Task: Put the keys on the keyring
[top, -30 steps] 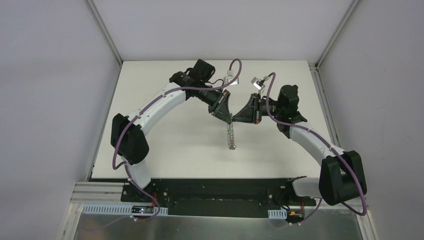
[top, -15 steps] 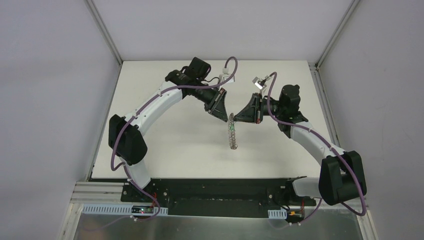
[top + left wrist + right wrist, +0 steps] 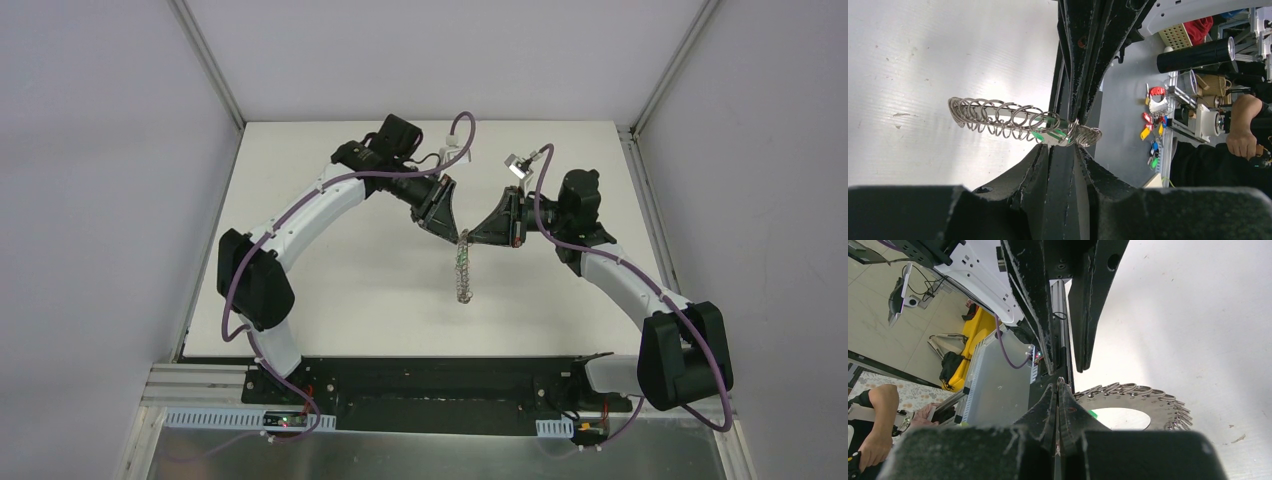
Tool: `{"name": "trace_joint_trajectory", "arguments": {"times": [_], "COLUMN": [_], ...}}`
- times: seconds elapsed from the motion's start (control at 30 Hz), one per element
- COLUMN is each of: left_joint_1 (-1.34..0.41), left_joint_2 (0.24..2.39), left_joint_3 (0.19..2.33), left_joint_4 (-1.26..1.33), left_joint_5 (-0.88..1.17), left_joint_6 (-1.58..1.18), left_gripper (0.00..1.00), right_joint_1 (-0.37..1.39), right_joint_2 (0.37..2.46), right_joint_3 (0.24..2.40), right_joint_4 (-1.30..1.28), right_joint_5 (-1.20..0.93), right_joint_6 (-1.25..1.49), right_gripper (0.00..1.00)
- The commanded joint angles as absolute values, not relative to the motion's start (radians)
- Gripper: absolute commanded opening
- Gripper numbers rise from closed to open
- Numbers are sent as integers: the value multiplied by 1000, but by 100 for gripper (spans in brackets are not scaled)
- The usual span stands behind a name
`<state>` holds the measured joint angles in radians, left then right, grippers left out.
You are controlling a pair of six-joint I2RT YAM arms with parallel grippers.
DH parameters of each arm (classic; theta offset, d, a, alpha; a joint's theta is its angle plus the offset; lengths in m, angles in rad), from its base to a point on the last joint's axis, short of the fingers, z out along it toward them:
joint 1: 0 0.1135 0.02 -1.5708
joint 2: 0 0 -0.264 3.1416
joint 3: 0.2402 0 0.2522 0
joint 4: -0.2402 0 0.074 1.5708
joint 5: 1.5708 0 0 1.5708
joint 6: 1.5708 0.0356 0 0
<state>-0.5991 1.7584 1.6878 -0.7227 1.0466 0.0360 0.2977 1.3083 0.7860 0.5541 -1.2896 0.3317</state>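
The keyring (image 3: 462, 270) hangs on edge above the table between my two grippers. It is a flat grey ring fringed with wire loops, seen in the left wrist view (image 3: 998, 117) and in the right wrist view (image 3: 1148, 402). My right gripper (image 3: 472, 238) is shut on a wire loop at the ring's top (image 3: 1058, 382). My left gripper (image 3: 452, 232) meets it from the left, its jaws slightly parted and empty by the key (image 3: 1039, 135), whose green head lies against the ring. A green sliver of the key (image 3: 1092, 413) shows beside the right finger.
The white table (image 3: 340, 270) lies below the hanging ring. The black base rail (image 3: 430, 385) runs along the near edge. Grey walls and metal frame posts (image 3: 210, 70) close in the left, right and far sides.
The left gripper drew back up-left from the right gripper's tip, then edged slightly closer again. The ring's top shifted a little; the right arm stayed put.
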Motion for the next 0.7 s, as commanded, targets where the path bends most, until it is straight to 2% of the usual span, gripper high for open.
{"name": "trace_joint_trajectory", "arguments": {"times": [0.0, 0.23, 0.67], "left_joint_1": [-626, -639, -644], "left_joint_2": [1722, 1739, 1749], "left_joint_3": [1683, 1684, 1672], "left_joint_4": [-693, -686, -655], "left_joint_5": [1090, 1099, 1123], "left_joint_6": [33, 21, 3], "left_gripper": [27, 26, 14], "right_joint_1": [293, 294, 294], "right_joint_2": [1288, 1288, 1290], "right_joint_3": [786, 783, 782], "right_joint_4": [639, 641, 641], "right_joint_5": [-1315, -1315, -1311], "right_joint_6": [364, 365, 364], "right_gripper": [0, 0, 0]}}
